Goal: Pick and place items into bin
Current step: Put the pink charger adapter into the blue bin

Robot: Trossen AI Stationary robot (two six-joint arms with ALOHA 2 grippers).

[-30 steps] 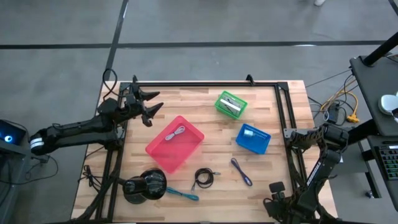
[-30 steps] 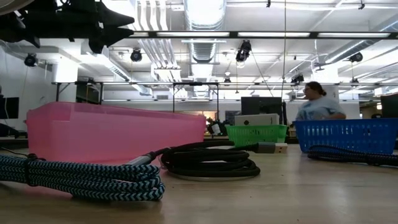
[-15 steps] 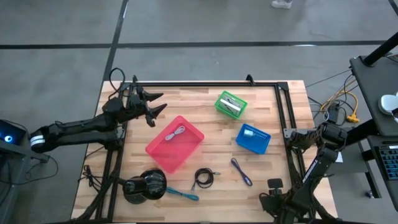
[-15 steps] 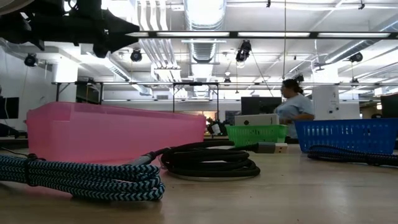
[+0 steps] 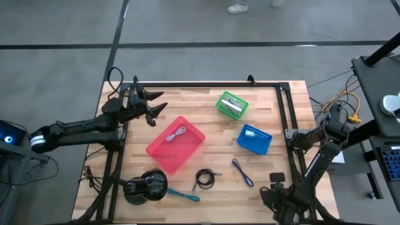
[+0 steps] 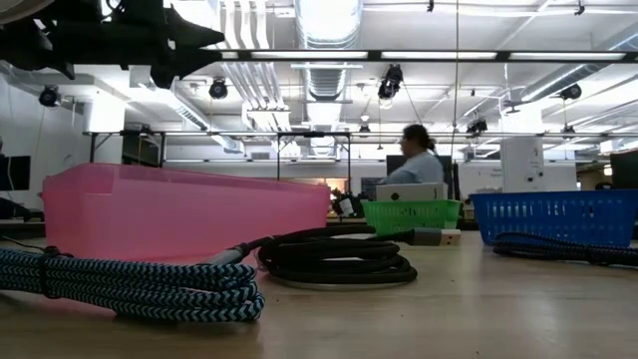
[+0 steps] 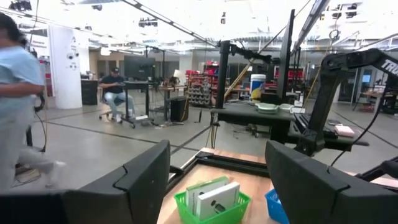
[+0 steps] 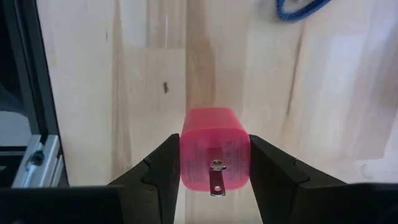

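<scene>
My right gripper (image 8: 214,157) is shut on a small pink plug block (image 8: 214,146) with a metal prong. It hangs over the bare wood by the table's front right corner (image 5: 275,181). My left gripper (image 5: 152,106) hovers open and empty above the table's far left, beyond the pink bin (image 5: 176,145). In the low view the left gripper (image 6: 164,40) shows high up. A whitish cord (image 5: 178,132) lies in the pink bin. A black coiled cord (image 5: 204,179), a purple cord (image 5: 242,172) and a teal cord (image 5: 184,195) lie flat on the wood near the front. My right gripper pinches the pink block's two opposite sides (image 8: 186,163) between its two fingers (image 8: 158,171). The fingers come from above, pointing down. The block's prong end (image 8: 216,177) faces up toward the wrist, and the block looks lifted clear of the wood.
A green basket (image 5: 232,105) and a blue basket (image 5: 254,139) stand at the right of the pink bin. A large black round object (image 5: 147,186) sits at the front left. A black frame rail (image 5: 290,134) runs along the right edge. A person (image 6: 419,160) walks in the room behind.
My right gripper has moved a little up and toward the table's far edge near the front right corner. In the room behind, a person has walked across from right to left.
</scene>
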